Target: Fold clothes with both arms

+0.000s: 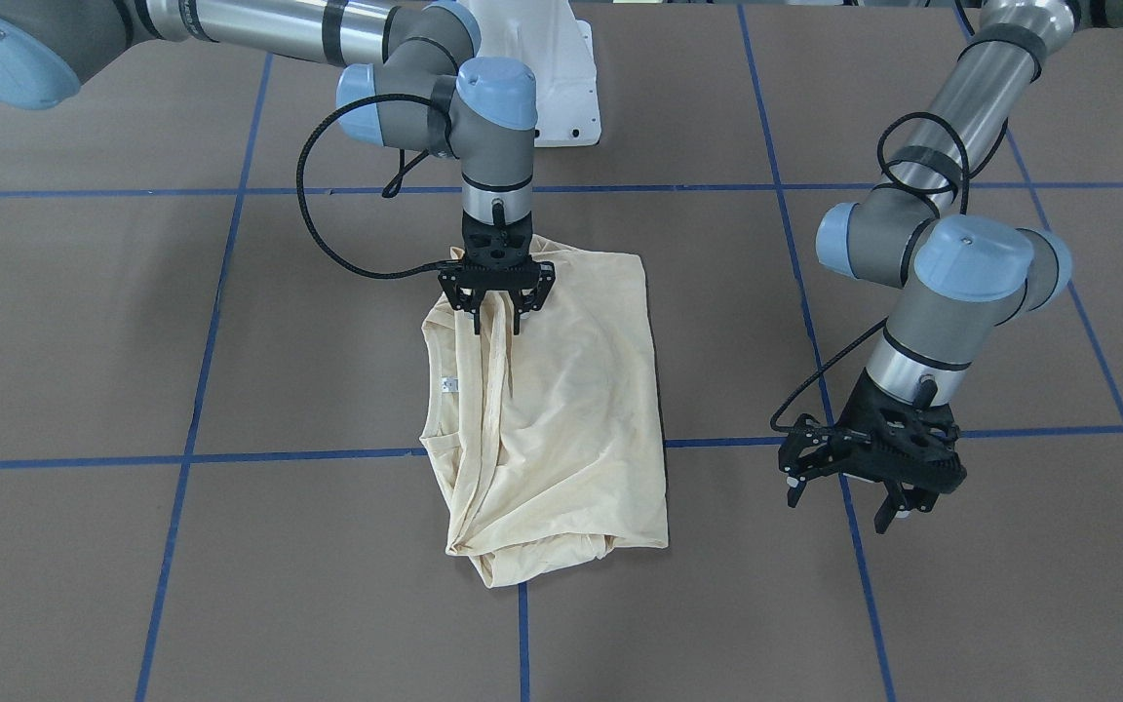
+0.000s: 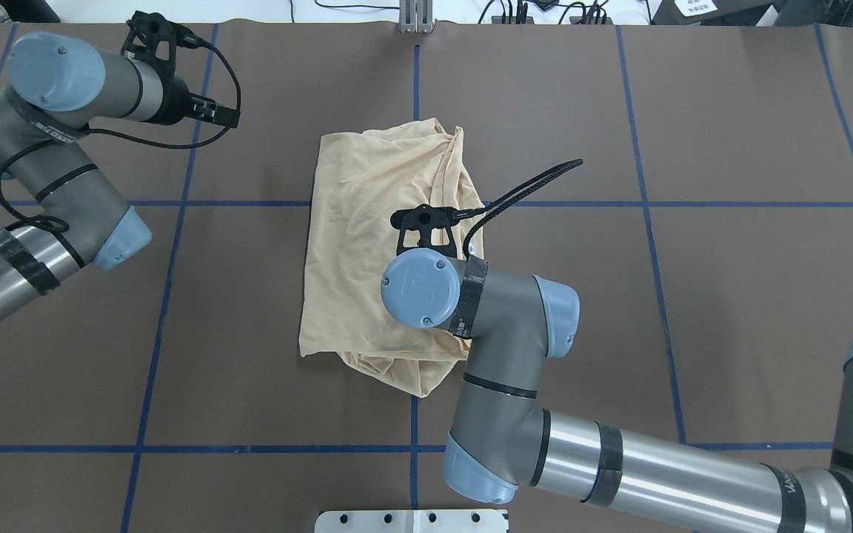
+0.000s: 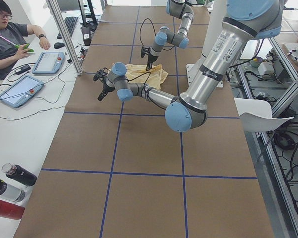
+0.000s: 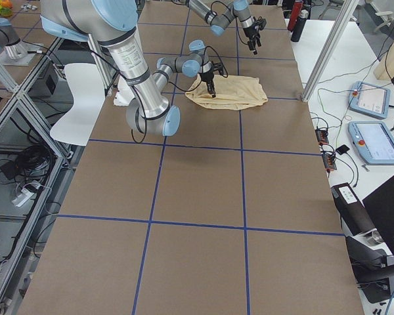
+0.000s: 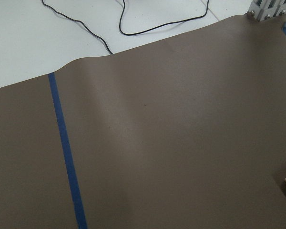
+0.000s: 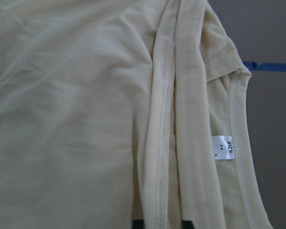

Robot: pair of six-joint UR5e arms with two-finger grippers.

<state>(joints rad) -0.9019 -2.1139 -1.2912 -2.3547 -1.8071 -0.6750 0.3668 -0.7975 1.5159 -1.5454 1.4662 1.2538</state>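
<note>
The right gripper (image 1: 497, 322) pinches a hem of the half-folded T-shirt (image 1: 571, 409) at the centre of the table (image 1: 84, 341), likely to draw it across, while the left gripper (image 1: 842, 502) hangs apart, jaws wide and empty.

My left pincer (image 3: 102, 89) hangs over the table (image 3: 139, 163) beside the shirt (image 3: 161, 74); my right pincer (image 3: 149, 65) stands on the shirt.

T-shirt (image 1: 571, 390) — thin matt cloth (stitched hems) | table (image 1: 84, 341) — smooth matt paper cover
</note>
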